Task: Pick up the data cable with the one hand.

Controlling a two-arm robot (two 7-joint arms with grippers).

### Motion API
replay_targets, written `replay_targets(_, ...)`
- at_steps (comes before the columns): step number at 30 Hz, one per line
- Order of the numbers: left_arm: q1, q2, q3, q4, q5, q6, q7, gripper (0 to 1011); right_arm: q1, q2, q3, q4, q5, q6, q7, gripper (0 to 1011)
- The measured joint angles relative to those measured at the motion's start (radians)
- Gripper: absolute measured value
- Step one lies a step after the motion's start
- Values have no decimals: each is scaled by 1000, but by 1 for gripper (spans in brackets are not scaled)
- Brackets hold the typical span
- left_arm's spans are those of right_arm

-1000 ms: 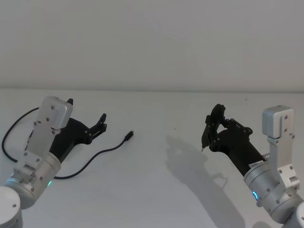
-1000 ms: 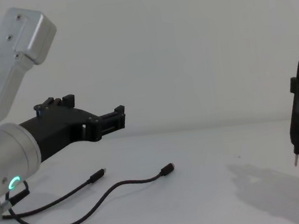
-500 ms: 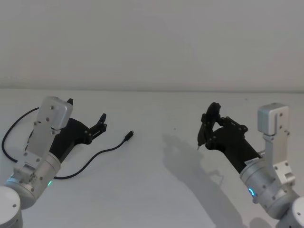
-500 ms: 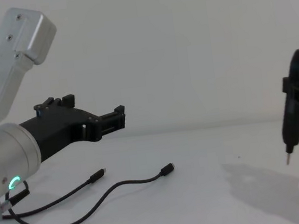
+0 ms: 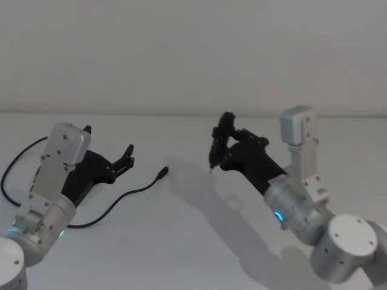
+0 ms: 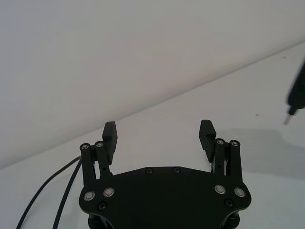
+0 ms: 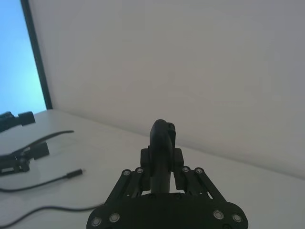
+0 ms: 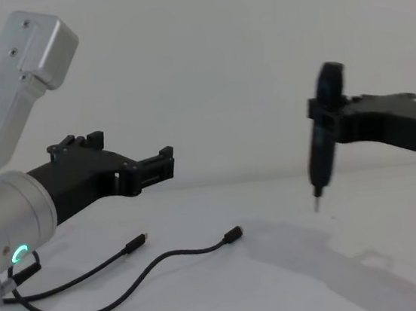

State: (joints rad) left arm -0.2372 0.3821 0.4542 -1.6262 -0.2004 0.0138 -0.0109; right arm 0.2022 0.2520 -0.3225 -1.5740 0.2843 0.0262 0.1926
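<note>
Data cable [image 8: 182, 252] lying slack on the white table [image 5: 199, 241], on the robot's left side. Its long axis runs diagonally from a loop beside the left arm out toward the table's centre, ending in a small plug [image 5: 163, 173]. A second plug [image 8: 135, 244], probably the cord's other end, lies nearer the left arm. Left gripper [image 5: 129, 155], on the green-ringed wrist, hovers above the cord with its fingers [image 6: 109, 136] spread wide and nothing between them. The cable lies below it and slightly toward the centre, so a descent rather than a long reach appears to be what the pickup calls for. Right gripper [image 7: 162, 164], on the blue-ringed wrist, is clamped on a black pen-shaped tool [image 8: 320, 142] held tip-down over mid-table, apart from the centre-side plug. The left arm is judged the nearer
</note>
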Motion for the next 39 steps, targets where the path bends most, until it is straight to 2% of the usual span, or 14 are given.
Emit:
replay_targets(5, 0, 0, 0, 0, 0, 0, 0, 1001, 63, -34, -24, 61, -5, -7, 25, 275)
replay_targets(13, -9, 6, 2, 5, -3, 10, -26, 1001, 118, -65, -44, 116, -10, -13, 47, 275)
replay_targets(23, -55, 46, 27, 27, -25, 82, -150, 1001, 153, -85, -56, 150, -13, -17, 62, 274)
replay_targets(33, -118, 87, 63, 68, -17, 165, -266, 1001, 168, -93, -62, 166, -15, -18, 68, 274)
replay_targets(39, -141, 97, 71, 95, -16, 199, -309, 1001, 174, -96, -63, 171, -15, -19, 69, 275)
